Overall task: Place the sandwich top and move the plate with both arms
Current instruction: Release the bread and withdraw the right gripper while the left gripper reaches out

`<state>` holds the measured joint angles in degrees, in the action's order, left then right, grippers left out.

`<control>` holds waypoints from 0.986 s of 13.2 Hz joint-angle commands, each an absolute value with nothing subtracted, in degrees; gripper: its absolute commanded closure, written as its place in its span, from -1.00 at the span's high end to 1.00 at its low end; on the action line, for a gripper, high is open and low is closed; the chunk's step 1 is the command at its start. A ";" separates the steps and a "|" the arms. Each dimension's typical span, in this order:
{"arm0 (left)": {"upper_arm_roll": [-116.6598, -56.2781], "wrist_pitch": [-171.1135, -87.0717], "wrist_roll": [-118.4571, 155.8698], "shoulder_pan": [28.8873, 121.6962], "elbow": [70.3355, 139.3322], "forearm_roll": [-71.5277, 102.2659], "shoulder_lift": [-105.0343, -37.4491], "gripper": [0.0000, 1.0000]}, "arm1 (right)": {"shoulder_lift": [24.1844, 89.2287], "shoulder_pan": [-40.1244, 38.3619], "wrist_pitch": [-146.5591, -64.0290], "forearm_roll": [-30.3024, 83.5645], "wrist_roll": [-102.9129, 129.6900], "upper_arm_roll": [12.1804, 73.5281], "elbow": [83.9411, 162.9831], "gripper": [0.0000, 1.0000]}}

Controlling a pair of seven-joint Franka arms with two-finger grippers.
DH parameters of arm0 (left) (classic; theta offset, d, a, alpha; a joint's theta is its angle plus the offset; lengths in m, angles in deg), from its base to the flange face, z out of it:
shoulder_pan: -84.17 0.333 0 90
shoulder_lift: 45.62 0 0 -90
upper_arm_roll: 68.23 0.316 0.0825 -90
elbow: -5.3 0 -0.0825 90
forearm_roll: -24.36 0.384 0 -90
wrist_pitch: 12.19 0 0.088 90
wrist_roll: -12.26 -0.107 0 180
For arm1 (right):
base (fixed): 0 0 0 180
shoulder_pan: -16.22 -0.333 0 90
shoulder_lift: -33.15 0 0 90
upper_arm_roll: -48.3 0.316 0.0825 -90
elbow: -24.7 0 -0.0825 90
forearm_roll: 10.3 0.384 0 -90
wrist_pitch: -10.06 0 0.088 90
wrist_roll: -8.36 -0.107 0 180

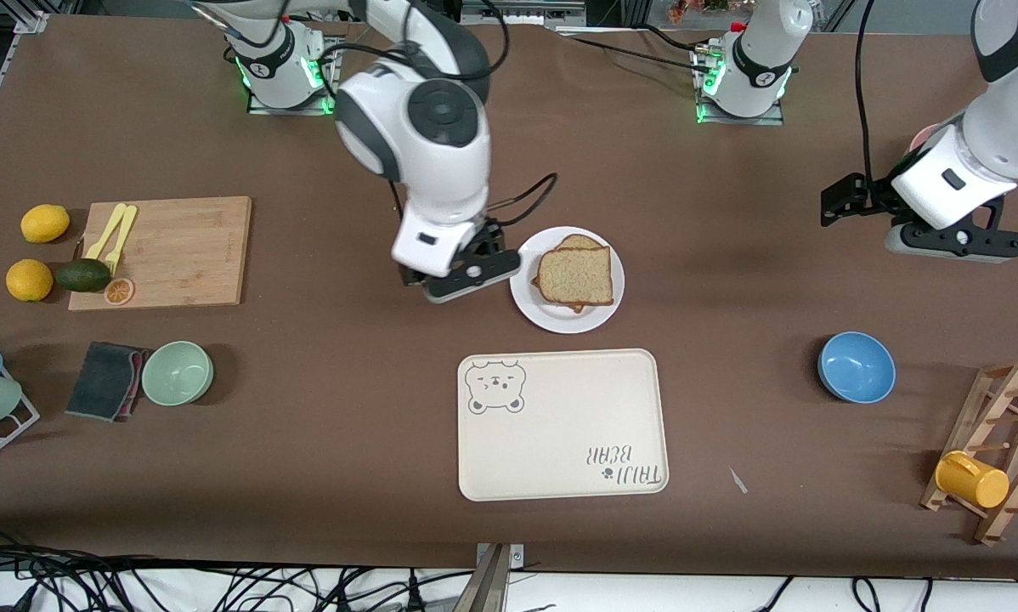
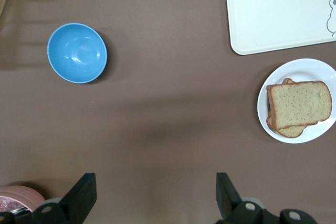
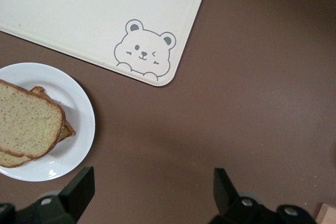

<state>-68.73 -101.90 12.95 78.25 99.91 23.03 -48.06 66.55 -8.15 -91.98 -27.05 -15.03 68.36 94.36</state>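
Two bread slices sit stacked on the plate [image 1: 528, 293], the sandwich top [image 1: 575, 274] uppermost. Just beside the plate, the right hand [image 1: 466, 276] hovers, fingers spread wide and empty. Well apart from the plate, the left hand [image 1: 849, 200] hangs open, empty.

A brown table [image 1: 322, 442] fills nearly the whole scene, evenly lit, with soft shadows on its matte cover. Along its camera-side edge runs a white floor strip [image 1: 220, 586] strewn with black cables [image 1: 59, 578].
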 commanded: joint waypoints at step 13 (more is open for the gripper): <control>-70.08 -104.47 10.77 75.99 98.55 -9.78 -70.74 1.00 | 36.08 14.61 -89.97 -8.90 -6.81 59.64 122.52 1.00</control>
<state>-70.24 -103.91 12.49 75.76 99.80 -4.22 -68.17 41.87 10.72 -91.03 -10.58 -12.33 59.14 118.27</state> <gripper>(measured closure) 0.000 0.000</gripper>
